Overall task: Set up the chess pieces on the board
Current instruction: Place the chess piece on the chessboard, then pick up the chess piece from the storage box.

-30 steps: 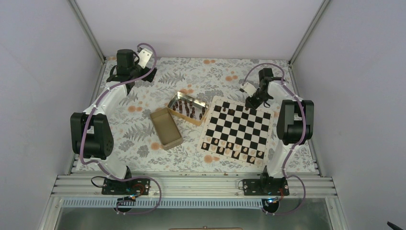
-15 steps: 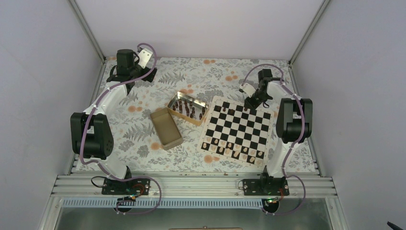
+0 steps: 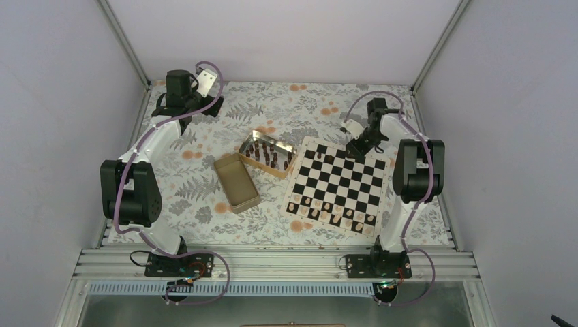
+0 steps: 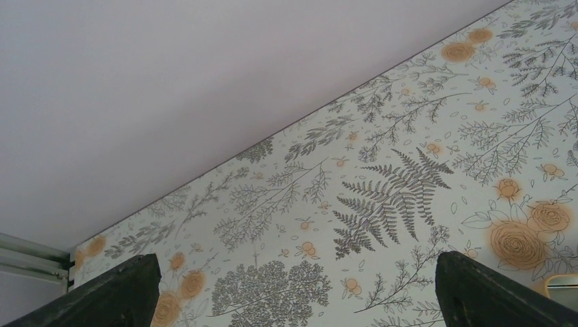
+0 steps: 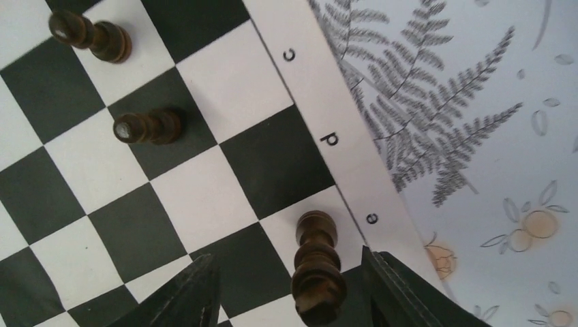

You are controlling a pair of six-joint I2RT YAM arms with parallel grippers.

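We hold our right claw (image 5: 290,276) released, fingers apart on both sides of the dark chess piece (image 5: 315,262) standing upright on the edge row of the board (image 5: 329,138), so it can stand alone.

Left arm (image 3: 151,142) and right arm (image 3: 397,216), white curved links, chunky black joint housings, lilac cables (image 3: 208,65) looping alongside, black base plates (image 3: 167,264), white wrist camera blocks (image 3: 352,127)

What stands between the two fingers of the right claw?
In the right wrist view, one dark brown chess piece stands upright on the board, between the fingers of the open right claw, touching neither.
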